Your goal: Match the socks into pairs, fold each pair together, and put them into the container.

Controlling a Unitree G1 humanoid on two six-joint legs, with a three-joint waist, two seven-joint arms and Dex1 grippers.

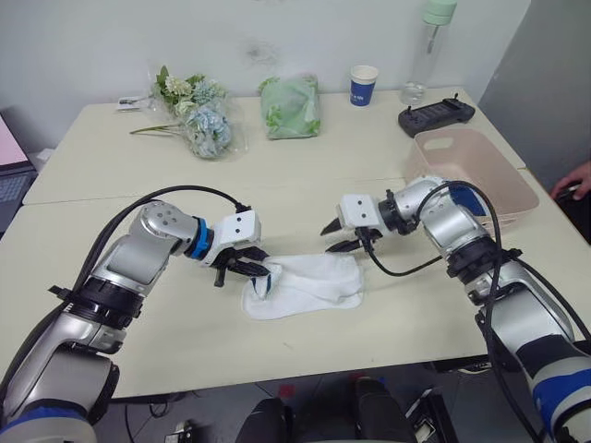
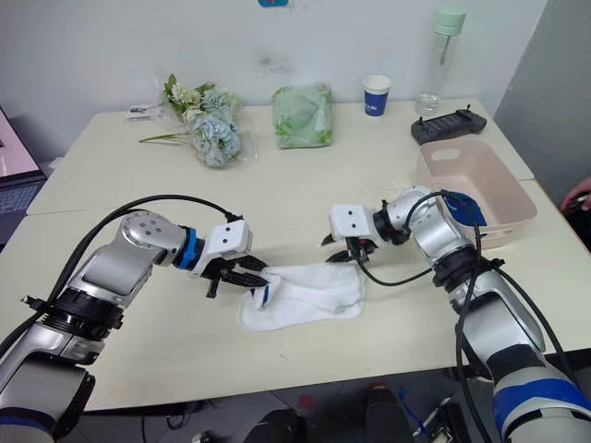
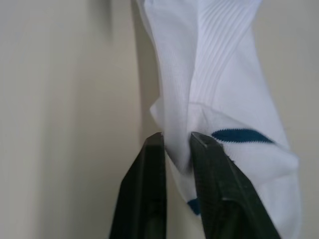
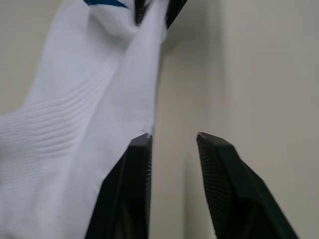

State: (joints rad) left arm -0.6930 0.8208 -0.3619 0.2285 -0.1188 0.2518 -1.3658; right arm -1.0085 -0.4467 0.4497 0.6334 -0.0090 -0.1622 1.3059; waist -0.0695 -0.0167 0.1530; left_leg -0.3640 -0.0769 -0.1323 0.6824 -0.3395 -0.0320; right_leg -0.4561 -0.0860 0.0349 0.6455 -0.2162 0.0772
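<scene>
While pinched, white socks [image 1: 309, 284] between end effectors.

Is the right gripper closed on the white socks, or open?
Open. The right gripper has bare table between its fingers, beside the white socks; nothing is clamped.

Even, soft indoor light fills the scene, with faint shadows under the arms on the table [image 1: 305, 166]. In both wrist views the white socks [image 3: 224, 64] look bright and slightly blurred at close range.
</scene>
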